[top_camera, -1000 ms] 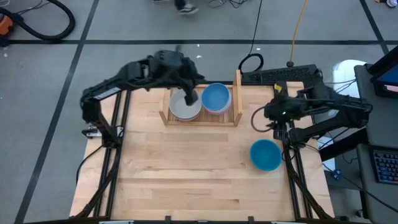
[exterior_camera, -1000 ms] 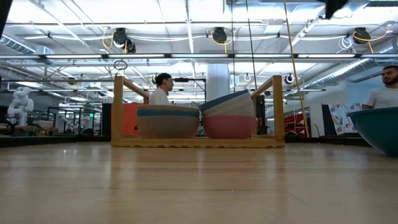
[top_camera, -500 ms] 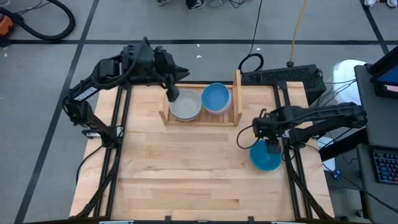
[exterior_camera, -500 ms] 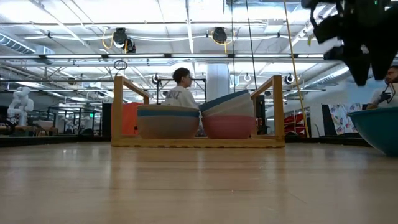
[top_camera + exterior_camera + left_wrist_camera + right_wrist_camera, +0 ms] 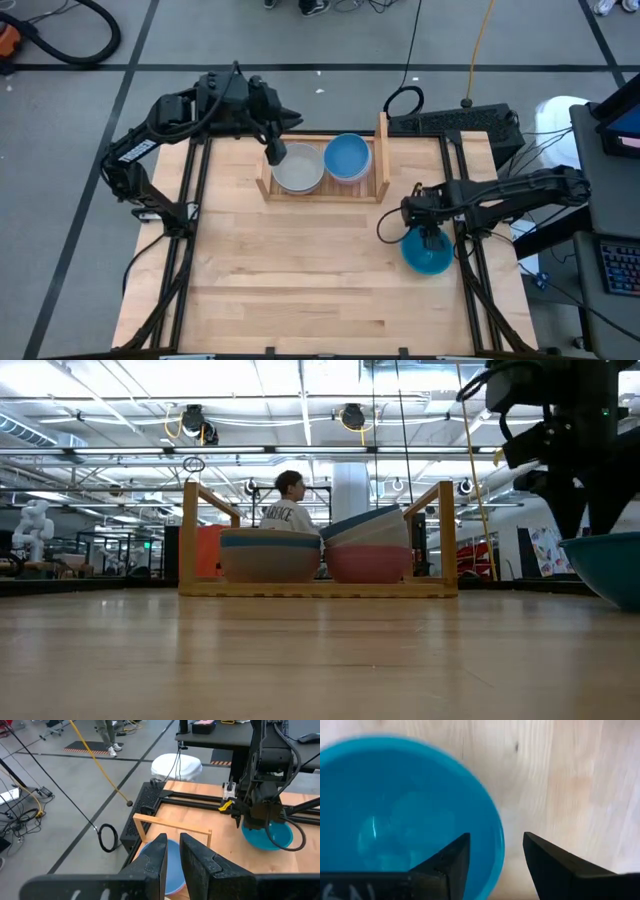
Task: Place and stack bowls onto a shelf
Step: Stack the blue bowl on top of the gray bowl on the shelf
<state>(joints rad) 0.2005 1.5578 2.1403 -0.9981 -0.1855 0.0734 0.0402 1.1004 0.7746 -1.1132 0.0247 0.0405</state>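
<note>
On the shelf at the table's far edge stand two stacks of bowls. The left stack is topped by a grey-white bowl and the right stack by a blue bowl. In the low view the right stack's upper bowls sit tilted. A single teal bowl rests on the table near the right edge. My right gripper is open and points down. Its fingers stand on either side of the bowl's rim, one over the hollow and one outside. My left gripper hovers above the shelf's far left corner, narrowly open and holding nothing.
A black perforated box and a cable loop lie beyond the far right corner. A person stands in the room behind the shelf. Bare wood stretches across the table's middle and near side.
My right gripper has come down from well above the table onto the teal bowl and has tipped to point straight down. My left gripper drew up and back from the left stack toward the far left, then kept still. The bowls have stayed in place.
</note>
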